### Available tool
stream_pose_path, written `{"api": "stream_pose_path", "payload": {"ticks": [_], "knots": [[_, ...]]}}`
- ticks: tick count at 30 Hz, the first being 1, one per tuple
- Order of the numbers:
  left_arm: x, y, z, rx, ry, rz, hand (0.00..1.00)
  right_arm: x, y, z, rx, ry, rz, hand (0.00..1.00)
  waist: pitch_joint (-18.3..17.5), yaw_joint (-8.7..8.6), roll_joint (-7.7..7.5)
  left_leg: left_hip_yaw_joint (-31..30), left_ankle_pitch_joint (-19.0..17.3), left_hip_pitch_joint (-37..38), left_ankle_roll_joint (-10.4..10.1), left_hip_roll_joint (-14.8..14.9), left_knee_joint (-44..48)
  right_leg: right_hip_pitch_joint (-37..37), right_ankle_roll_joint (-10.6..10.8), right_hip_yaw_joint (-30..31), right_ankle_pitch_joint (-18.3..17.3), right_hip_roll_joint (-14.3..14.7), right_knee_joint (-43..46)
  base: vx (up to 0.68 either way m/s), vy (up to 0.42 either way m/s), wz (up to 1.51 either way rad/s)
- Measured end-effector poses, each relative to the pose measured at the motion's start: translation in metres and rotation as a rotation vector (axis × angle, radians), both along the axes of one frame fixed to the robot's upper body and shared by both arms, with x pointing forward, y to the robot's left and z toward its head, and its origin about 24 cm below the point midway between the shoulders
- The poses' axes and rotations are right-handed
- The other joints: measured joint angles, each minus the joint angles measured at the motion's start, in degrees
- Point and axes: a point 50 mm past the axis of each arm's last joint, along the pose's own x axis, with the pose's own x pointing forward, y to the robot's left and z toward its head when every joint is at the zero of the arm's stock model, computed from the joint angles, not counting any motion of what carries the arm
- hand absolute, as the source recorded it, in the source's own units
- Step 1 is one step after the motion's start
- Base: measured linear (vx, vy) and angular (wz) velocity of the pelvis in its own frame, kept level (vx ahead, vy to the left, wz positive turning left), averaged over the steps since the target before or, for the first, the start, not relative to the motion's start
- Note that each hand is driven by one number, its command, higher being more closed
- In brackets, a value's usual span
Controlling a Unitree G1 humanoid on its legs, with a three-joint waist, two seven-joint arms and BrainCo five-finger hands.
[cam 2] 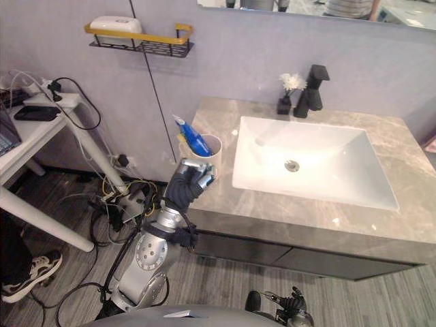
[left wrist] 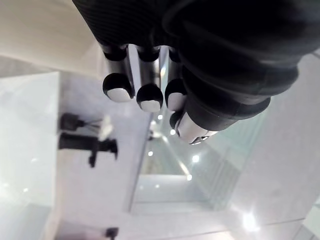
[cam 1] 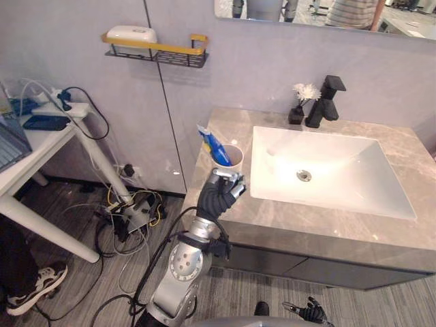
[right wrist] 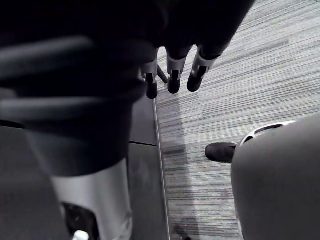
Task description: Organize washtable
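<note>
Left hand: the left hand point(cam 1: 219, 194) is raised at the front left corner of the washtable, just below the cup. In its own wrist view the fingers point(left wrist: 150, 97) are curled in tight and nothing lies inside them.
Right hand: the right hand point(cam 1: 312, 312) hangs low over the striped floor. Its fingers point(right wrist: 173, 80) are loose and nearly straight and hold nothing.
Cup: a white cup point(cam 1: 232, 157) stands upright on the grey stone counter point(cam 1: 286, 225), just beside the left edge of the basin. Whether the left hand touches its base cannot be told.
Tube: a blue tube point(cam 1: 212, 144) leans out of the cup, tilted toward the wall.
Basin: a white rectangular basin point(cam 1: 340, 170) is set into the counter.
Tap: a black tap point(cam 1: 325, 101) stands behind the basin, and a small dark vase of white flowers point(cam 1: 303, 95) is just beside it.
Wall shelf: a black wire shelf with a yellow rail point(cam 1: 160, 53) carries a white box point(cam 1: 131, 35).
Side: a white table point(cam 1: 41, 146) with cables stands to the left, and a person's shoe point(cam 1: 37, 286) is on the floor below it.
</note>
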Motion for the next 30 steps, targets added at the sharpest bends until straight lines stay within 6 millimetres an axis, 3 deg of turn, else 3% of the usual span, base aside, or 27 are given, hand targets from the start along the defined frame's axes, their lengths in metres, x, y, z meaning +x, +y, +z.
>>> {"api": "stream_pose_path", "payload": {"ticks": [9, 17, 30], "knots": [[-0.003, -0.008, -0.037, 0.134, 0.131, -0.078, 1.00, 0.004, 0.002, 0.002, -0.008, -0.018, 0.020, 0.00, -0.05, -1.45, 0.48, 0.86, 0.00, 1.35, -0.01, 0.86, -1.46, 0.02, -0.12, 0.16, -0.26, 0.79, -0.01, 0.04, -0.001, -0.04], [-0.003, -0.005, -0.048, 0.213, 0.145, -0.068, 1.00, 0.006, 0.000, 0.003, -0.014, -0.033, 0.020, 0.00, 0.06, -2.03, 0.93, 1.24, -0.01, 1.96, 0.00, 0.82, -2.08, 0.08, -0.05, 0.48, -0.41, 0.76, -0.02, 0.02, 0.006, -0.03], [0.009, 0.024, -0.046, 0.266, 0.123, 0.101, 1.00, 0.008, -0.001, 0.004, -0.019, -0.051, 0.008, 0.00, 0.46, -2.61, 1.41, 1.27, -0.01, 2.02, 0.00, 0.92, -2.63, 0.00, 0.04, 0.61, -0.61, 0.94, -0.02, 0.00, 0.000, 0.00]]}}
